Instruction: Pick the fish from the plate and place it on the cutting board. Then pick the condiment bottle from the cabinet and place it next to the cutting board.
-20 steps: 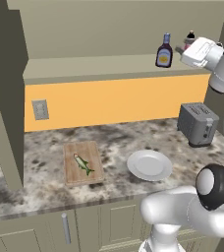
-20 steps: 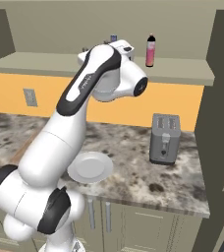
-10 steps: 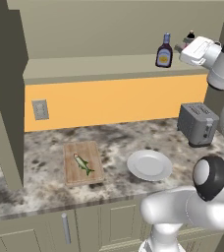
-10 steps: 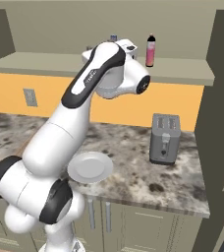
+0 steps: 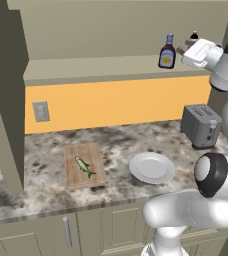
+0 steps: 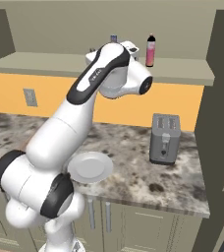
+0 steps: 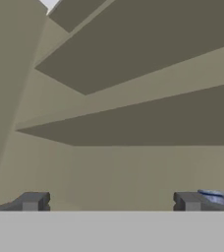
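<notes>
At upper right, the gripper (image 7: pixel 112 202), jaws released, nears the condiment bottle (image 5: pixel 167 52); a misaligned approach could topple it.

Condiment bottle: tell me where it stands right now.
In the left base view the condiment bottle stands upright on the cabinet shelf, right of centre, just left of the robot's hand.

Count on the counter: one cutting board (image 5: pixel 85 165), one fish (image 5: pixel 85 167) lying on it, one white plate (image 5: pixel 152 167), one grey toaster (image 5: pixel 201 126).

Shelf of the one cabinet (image 5: pixel 96 67): two bottles total, one squat dark condiment bottle (image 5: pixel 167 52) with yellow label, one slim pink bottle (image 6: pixel 151 50) with dark cap.

Wall: one outlet plate (image 5: pixel 40 111).

Below the counter: two silver handles (image 6: pixel 99 216) visible in right base view.
</notes>
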Tool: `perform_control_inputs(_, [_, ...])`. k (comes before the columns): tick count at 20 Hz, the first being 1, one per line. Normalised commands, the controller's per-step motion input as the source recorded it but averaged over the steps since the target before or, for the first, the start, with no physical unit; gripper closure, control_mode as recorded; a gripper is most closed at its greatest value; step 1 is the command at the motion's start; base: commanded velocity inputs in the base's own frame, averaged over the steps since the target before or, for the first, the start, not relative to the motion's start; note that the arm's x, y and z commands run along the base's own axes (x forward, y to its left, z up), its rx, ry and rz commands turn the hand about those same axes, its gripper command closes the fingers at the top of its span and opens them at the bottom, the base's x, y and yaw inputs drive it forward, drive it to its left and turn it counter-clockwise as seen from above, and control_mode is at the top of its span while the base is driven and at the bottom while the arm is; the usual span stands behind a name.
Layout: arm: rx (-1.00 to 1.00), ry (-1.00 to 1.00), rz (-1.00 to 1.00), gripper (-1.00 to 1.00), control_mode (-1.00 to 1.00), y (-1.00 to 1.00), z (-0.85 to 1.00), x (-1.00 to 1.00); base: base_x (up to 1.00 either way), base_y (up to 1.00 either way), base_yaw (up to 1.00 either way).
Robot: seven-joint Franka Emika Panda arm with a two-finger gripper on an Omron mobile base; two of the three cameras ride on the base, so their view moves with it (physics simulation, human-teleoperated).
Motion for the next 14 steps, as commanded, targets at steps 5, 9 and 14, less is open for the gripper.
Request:
perform_control_inputs(5, [0.0,0.0,0.0,-1.0,-1.0,0.0,0.0,0.18,0.0,0.0,0.0])
perform_control_inputs(9, [0.0,0.01,0.0,-1.0,-1.0,-0.03,0.0,0.21,0.0,0.0,0.0])
perform_control_inputs(14, [0.0,0.01,0.0,-1.0,-1.0,-0.06,0.0,0.22,0.0,0.0,0.0])
